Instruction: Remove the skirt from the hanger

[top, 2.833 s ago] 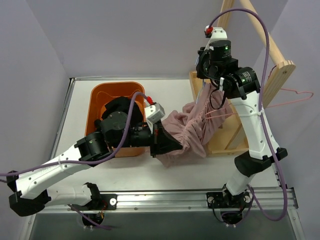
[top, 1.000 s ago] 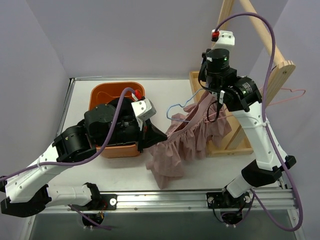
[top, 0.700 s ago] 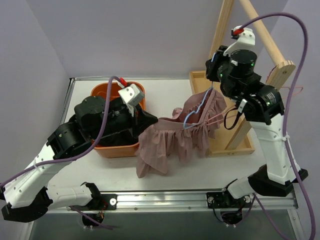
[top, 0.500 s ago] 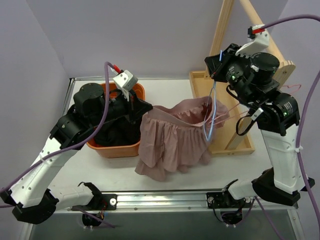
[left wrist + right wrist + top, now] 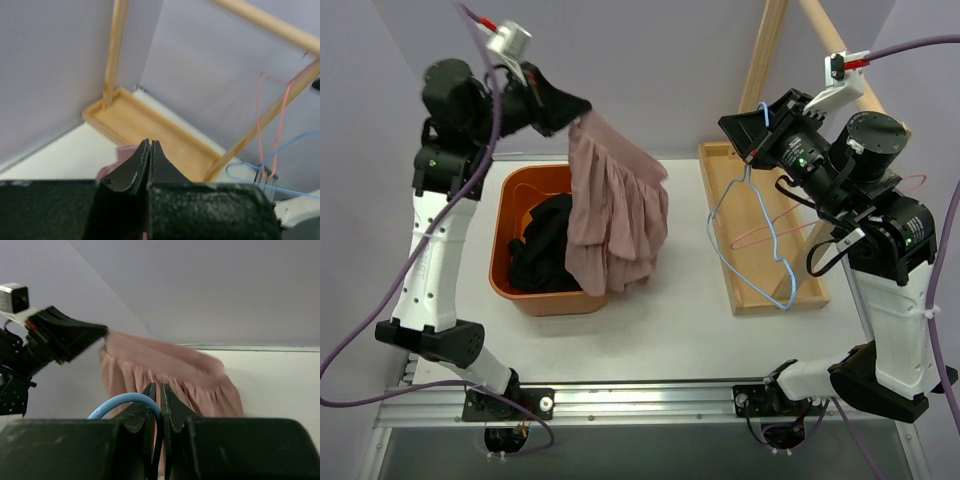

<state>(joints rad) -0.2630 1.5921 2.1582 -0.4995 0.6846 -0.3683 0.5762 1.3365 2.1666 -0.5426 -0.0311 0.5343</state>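
Skirt (image 5: 615, 215) of thin pink gathered cloth hangs free in the air directly above the orange bin (image 5: 510, 290). Its lower folds hide the bin's right-hand rim, beside the dark clothes (image 5: 542, 245) piled inside. It is pinched at its top edge by the left pincer (image 5: 570, 108), whose jaws are shut tight on the fabric. The left wrist view shows the two fingers pressed together with only a scrap of pink beside them.

The cloth looks light, soft and limp. It will fold and swing rather than hold a shape, and a thin pinch of it could slip. The gathered waistband, where the fabric is bunched and thickest, looks like the surest place to grip, and that seems to be about where it is held now.

No part of the skirt touches the blue hanger (image 5: 750, 225), which dangles bare well to the right of the bin, so the removal itself appears done. What seems left is to lower the garment into the bin or onto the table (image 5: 670, 330).

The left arm stands nearly upright from its base, reaching high with the wrist bent over toward the bin's far side.

The right arm is also raised and folded at the elbow. The right pincer (image 5: 748, 135) is closed narrowly on the hanger's hook, which the right wrist view shows curling between the fingers. Beyond it stand a wooden rack (image 5: 720, 200) and a pink hanger (image 5: 910, 183).
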